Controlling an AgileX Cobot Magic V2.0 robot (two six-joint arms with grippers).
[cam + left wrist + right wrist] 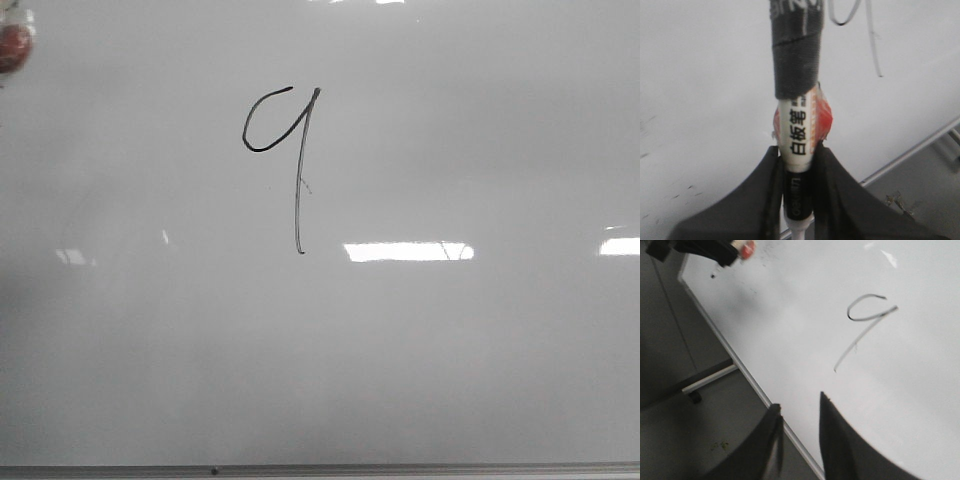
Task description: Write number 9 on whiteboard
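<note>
You see thin black hand-drawn number 9 (285,150), open loop, long straight tail, on glossy pale whiteboard (450,360). Left gripper (796,155) jaws clamp white-labelled marker pen (797,130); right gripper (800,412) jaws narrowly parted, nothing between.

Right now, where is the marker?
The marker is clamped in the left gripper, off the whiteboard's upper left, left of the number 9.

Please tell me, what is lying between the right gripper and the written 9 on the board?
Only bare whiteboard lies between the right gripper and the number 9; the right wrist view shows this.
</note>
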